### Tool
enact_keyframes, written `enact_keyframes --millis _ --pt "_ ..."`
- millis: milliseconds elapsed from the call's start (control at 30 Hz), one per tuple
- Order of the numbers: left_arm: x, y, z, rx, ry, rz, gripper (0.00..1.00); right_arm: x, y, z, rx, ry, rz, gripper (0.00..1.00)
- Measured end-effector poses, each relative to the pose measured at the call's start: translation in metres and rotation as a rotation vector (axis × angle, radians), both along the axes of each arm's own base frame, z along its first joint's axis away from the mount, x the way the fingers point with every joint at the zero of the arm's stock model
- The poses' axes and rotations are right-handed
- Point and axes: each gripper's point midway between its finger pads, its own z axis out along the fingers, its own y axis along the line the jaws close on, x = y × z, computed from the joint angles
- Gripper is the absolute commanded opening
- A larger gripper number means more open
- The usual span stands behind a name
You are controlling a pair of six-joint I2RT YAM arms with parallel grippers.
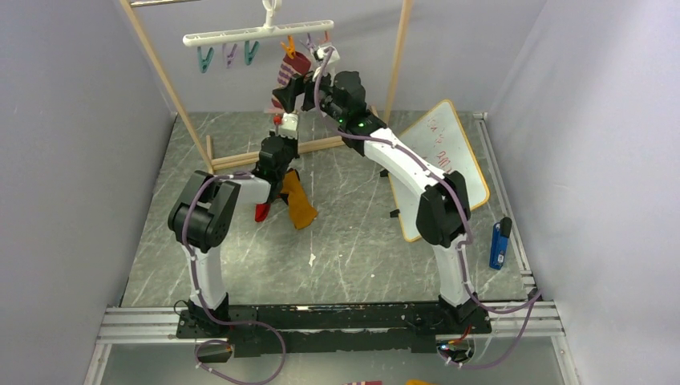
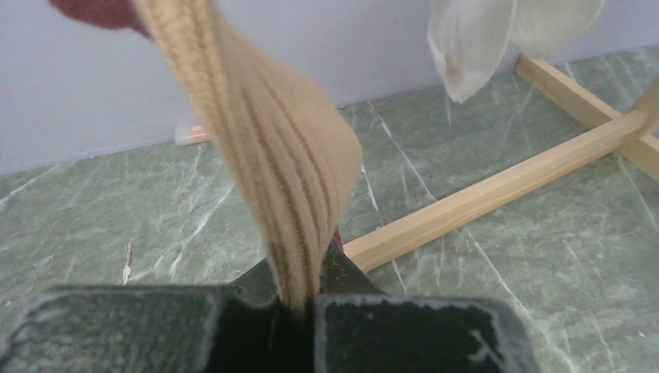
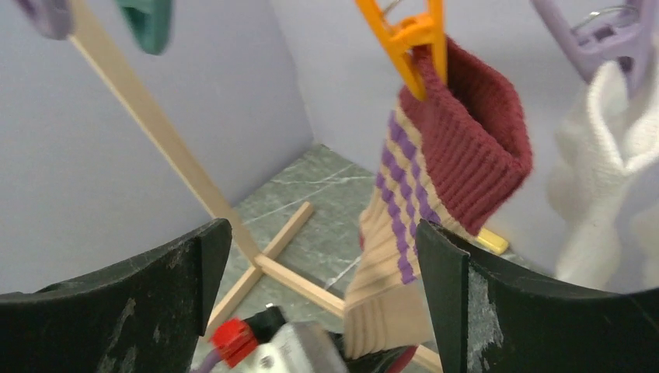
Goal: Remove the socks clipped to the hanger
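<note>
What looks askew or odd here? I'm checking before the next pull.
The striped sock hangs from the orange clip while the left gripper pinches its lower end, so it is stretched at a slant. The whiteboard lies skewed on the table. Nothing looks damaged or spilled.

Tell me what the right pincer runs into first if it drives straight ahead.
Probably the striped sock hanging from the orange clip; it lies just right of centre ahead of the open right pincer, though depth is unclear.
</note>
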Motion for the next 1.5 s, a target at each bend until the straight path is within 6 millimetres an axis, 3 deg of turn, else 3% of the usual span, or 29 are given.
enact_keyframes --millis 200,433,600,833,1033,1267,1500 --pt "-0.013 -0.006 0.010 -0.006 -0.012 -0.021 0.05 0.024 -0.011 -0.007 -0.017 -0.010 -0.098 0.87" --pt "-0.025 -0.011 0.007 -0.001 -0.001 -0.037 0.05 0.039 -0.025 0.022 0.030 -0.095 -0.189 0.87" --pt "-0.031 -0.016 0.001 0.006 0.013 -0.050 0.05 0.043 -0.023 0.041 0.066 -0.153 -0.194 0.85" --pt "-0.042 -0.022 0.007 0.005 0.005 -0.069 0.05 0.053 -0.014 0.060 0.115 -0.211 -0.190 0.82" --pt "-0.046 -0.024 0.017 -0.002 -0.011 -0.075 0.05 0.058 -0.010 0.065 0.137 -0.235 -0.187 0.79" --pt "-0.048 -0.024 0.015 0.000 -0.006 -0.078 0.05 0.060 -0.008 0.066 0.153 -0.251 -0.187 0.73" --pt "-0.048 -0.024 0.014 0.001 -0.005 -0.079 0.05 0.057 -0.009 0.083 0.198 -0.282 -0.183 0.65"
